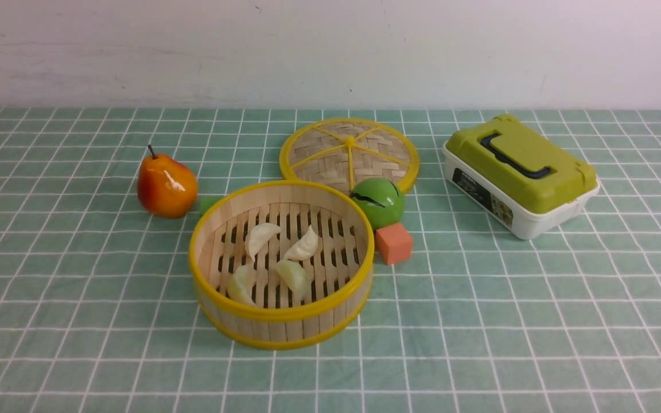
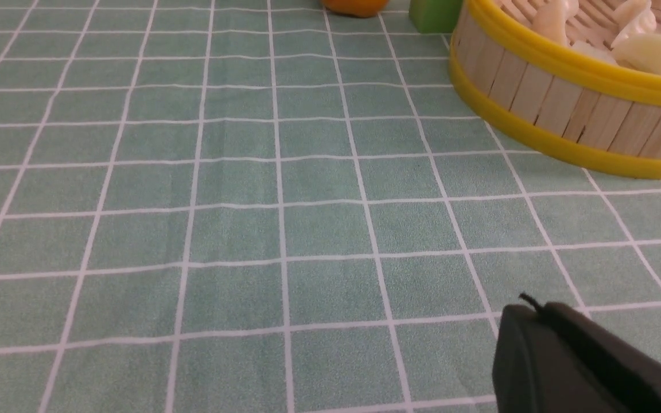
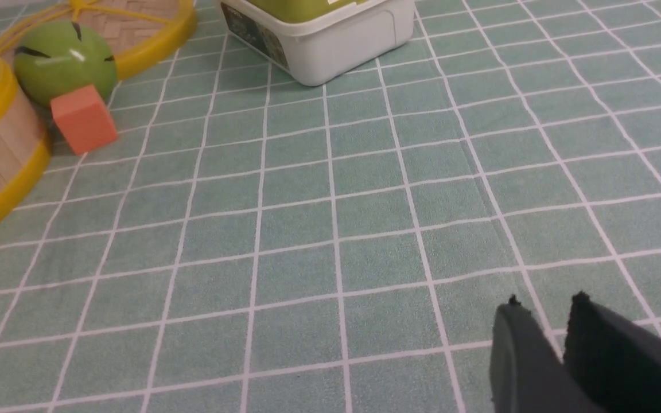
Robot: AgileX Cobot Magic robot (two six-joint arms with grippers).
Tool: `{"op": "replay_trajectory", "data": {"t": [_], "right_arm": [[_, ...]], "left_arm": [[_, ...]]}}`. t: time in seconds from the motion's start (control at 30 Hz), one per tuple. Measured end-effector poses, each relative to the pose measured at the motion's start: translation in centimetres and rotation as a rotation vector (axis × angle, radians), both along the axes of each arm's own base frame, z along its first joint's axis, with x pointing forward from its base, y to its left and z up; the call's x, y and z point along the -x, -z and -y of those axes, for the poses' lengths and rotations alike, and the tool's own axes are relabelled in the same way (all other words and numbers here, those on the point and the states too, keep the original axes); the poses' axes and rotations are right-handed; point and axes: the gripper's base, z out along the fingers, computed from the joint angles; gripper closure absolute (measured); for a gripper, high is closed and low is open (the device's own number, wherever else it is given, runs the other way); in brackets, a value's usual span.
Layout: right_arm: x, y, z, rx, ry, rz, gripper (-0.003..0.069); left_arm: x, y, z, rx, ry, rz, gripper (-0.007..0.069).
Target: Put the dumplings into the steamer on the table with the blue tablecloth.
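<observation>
Here the bench [image 1: 537, 321] carries the steamer [image 1: 282, 321], all four dumplings [image 1: 293, 278] inside. Only wrist views show hands: left hand [image 2: 528, 312] closed beside the steamer, right hand [image 3: 545, 310] slightly parted, empty.

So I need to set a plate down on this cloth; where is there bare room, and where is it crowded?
Free: the wide front strip of checked teal cloth before the round bamboo steamer, and left of the orange pear. Crowded: woven lid, green ball and orange cube cluster behind the steamer.
</observation>
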Motion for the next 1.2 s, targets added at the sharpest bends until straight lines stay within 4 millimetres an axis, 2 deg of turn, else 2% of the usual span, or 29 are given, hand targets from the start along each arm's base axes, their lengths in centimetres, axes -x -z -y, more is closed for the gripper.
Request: {"op": "replay_trajectory", "data": {"t": [1.2], "right_arm": [[0.00, 0.00, 0.00, 0.000, 0.000, 0.000, 0.0484]], "left_arm": [[0.00, 0.00, 0.01, 0.002, 0.000, 0.000, 0.0632]]}}
